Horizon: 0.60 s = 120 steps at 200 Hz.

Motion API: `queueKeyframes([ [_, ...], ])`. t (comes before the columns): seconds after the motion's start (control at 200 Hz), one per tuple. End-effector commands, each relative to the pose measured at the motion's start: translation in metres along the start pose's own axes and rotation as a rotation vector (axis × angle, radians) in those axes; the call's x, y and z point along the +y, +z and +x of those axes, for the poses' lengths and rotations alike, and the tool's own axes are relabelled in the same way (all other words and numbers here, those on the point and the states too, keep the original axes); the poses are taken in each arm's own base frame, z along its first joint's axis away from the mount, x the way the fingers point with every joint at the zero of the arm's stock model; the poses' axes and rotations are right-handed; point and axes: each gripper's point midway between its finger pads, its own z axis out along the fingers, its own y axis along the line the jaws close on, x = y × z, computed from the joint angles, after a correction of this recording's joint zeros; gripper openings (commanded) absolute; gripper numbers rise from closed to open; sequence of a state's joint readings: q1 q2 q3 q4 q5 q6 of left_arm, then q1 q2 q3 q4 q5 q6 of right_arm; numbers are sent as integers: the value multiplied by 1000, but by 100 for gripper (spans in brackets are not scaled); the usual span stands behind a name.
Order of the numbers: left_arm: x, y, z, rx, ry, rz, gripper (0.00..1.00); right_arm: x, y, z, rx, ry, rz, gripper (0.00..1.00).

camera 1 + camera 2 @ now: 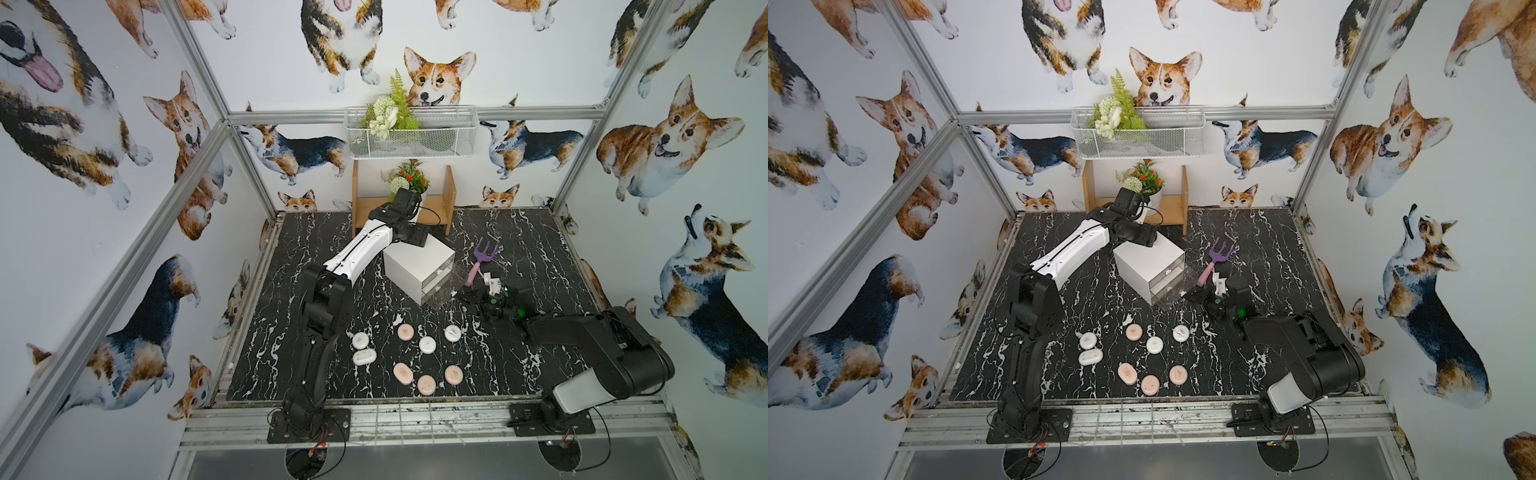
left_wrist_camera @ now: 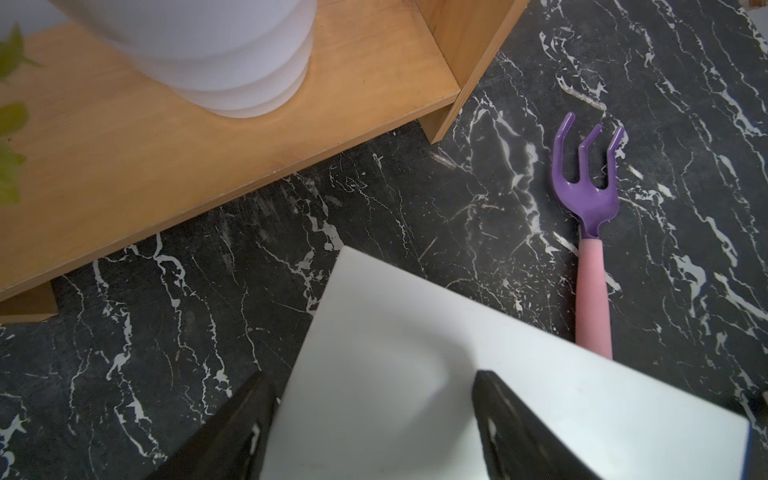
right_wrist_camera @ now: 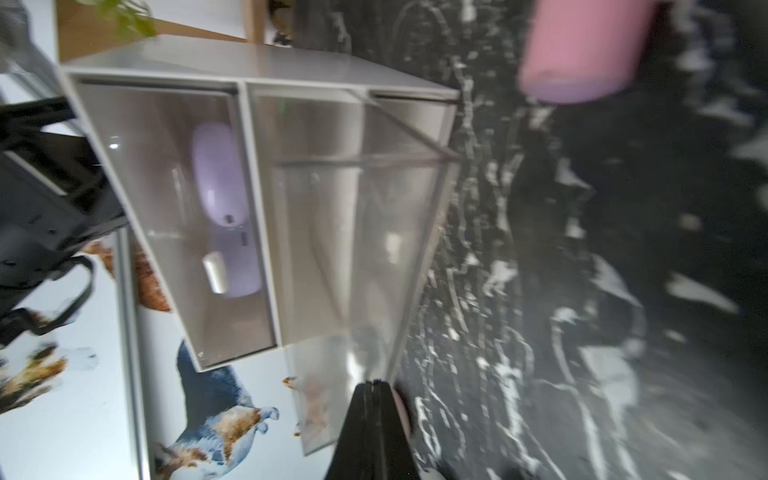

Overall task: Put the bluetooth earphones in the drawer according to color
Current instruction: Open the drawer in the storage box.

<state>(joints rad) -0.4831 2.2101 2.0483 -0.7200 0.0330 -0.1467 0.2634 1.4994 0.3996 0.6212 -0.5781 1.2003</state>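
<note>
I read this step as working the drawer for the next colour. My right gripper [image 3: 374, 386] sits at the front lip of a clear plastic tray [image 3: 353, 249] drawn out of the small white cube-shaped cabinet of drawers [image 1: 415, 259]. Its fingers are pressed together, and I cannot tell whether the thin tray wall is pinched between them or merely hooked. My left gripper [image 2: 370, 378] is spread over the cabinet's back top corner, holding nothing; I judge that it is bracing the cabinet. To do this well I would move the tray straight along its runners and bear down with the left so the light cabinet neither slides nor swings. I would also stop short of full travel so the tray does not tip out. The purple-and-pink plastic toy fork [image 1: 480, 255] lies just beside the right wrist, so I would keep that arm from sweeping it. The top drawer holds lilac pebble-shaped earphone cases [image 3: 216, 174]; at least two show through its clear front. The drawn-out tray looks empty, and it is one of the lower drawers, though I cannot say which. On the black marble-patterned tabletop [image 1: 498, 361], near the front edge and well apart from the cabinet, four white rounded earphone cases [image 1: 427, 344] and four pale pink rounded earphone cases [image 1: 404, 331] lie loose and unsorted.
</note>
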Motion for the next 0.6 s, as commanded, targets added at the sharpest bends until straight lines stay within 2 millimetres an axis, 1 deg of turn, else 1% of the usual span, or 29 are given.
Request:
queueKeyframes([
  [0.0, 13, 11, 78, 302, 25, -63, 80, -40, -9, 22, 88, 26, 157, 0],
  [0.145, 13, 11, 77, 301, 25, -62, 80, -45, -12, 26, 108, 15, 183, 0],
  [0.21, 13, 11, 77, 302, 25, -63, 80, -43, -12, 26, 112, 9, 170, 0],
  [0.265, 13, 11, 77, 301, 24, -63, 80, -37, -14, 24, 101, -5, 153, 4],
  [0.29, 13, 10, 77, 300, 24, -62, 79, -31, -15, 22, 93, -13, 134, 7],
  [0.365, 13, 11, 77, 301, 24, -62, 79, -13, -19, 17, 66, -41, 92, 23],
  [0.41, 13, 10, 77, 299, 24, -61, 80, -2, -23, 12, 49, -60, 98, 34],
  [0.465, 12, 10, 77, 298, 25, -62, 80, 11, -28, 5, 26, -93, 118, 44],
  [0.5, 12, 9, 76, 294, 25, -61, 80, 22, -32, -1, 11, -114, 127, 49],
  [0.596, 12, 8, 74, 289, 24, -59, 80, 35, -36, -10, 14, -133, 199, 58],
])
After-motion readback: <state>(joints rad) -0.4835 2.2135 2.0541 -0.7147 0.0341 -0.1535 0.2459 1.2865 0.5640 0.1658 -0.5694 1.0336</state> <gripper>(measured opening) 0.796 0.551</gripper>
